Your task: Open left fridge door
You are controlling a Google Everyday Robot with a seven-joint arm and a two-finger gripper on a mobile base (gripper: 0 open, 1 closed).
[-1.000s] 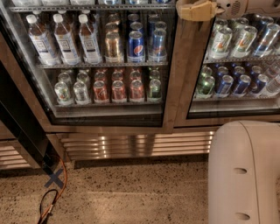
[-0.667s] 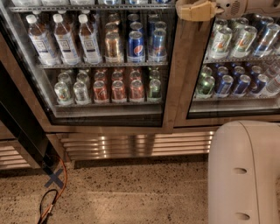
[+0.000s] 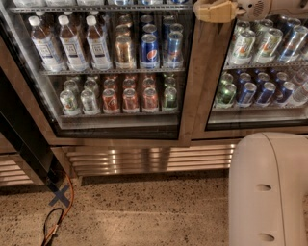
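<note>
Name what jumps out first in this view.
The left fridge door fills the left and middle, its glass showing rows of bottles and cans, a blue Pepsi can among them. The tan hand sits at the top edge, by the door's right frame; the robot's white body bulks at lower right.

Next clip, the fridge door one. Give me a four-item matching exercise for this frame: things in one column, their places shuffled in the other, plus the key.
1. gripper
2. ribbed grille
3. orange cable
4. clear bottles

A. on the floor, lower left
B. upper shelf, behind the glass of the left fridge door
C. top edge, in front of the frame between the doors
D. below the doors

Pairs: 1-C, 2-D, 3-A, 4-B
</note>
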